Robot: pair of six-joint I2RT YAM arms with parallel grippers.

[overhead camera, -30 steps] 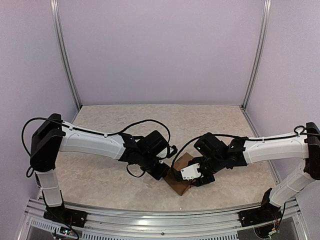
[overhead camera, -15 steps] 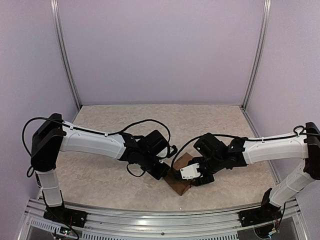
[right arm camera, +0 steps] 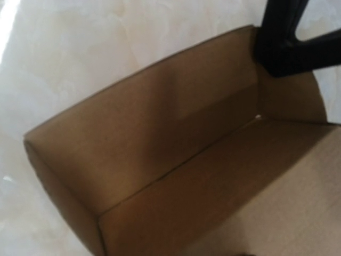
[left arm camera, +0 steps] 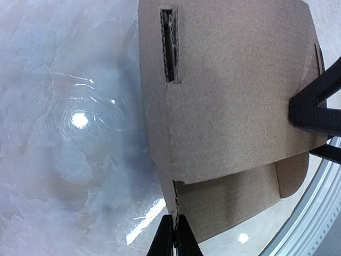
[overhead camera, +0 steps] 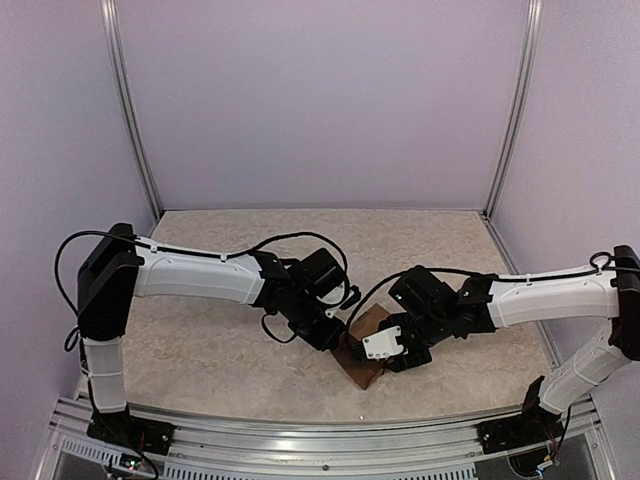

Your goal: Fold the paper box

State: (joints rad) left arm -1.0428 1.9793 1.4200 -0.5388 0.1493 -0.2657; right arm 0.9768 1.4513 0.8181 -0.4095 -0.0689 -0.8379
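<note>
The paper box [overhead camera: 362,352] is a brown cardboard carton, partly formed, on the table between both grippers near the front edge. My left gripper [overhead camera: 337,340] is at its left side. In the left wrist view the left gripper [left arm camera: 176,237] is shut on the thin edge of a lower wall of the box [left arm camera: 234,96], whose face has a slot. My right gripper [overhead camera: 396,352] is at the box's right side; its black fingers [left arm camera: 314,106] straddle the box's right edge. The right wrist view looks into the open box [right arm camera: 176,160], with the left gripper's fingers [right arm camera: 285,40] at its far corner.
The beige mottled table top [overhead camera: 220,350] lies all round the box. The metal rail of the table's front edge [overhead camera: 320,430] runs just below the box. Purple walls and upright metal posts [overhead camera: 130,110] close in the back and sides.
My left arm has shifted a little to the right and away from me, its gripper still on the box's left edge. The box and the right gripper have hardly moved.
</note>
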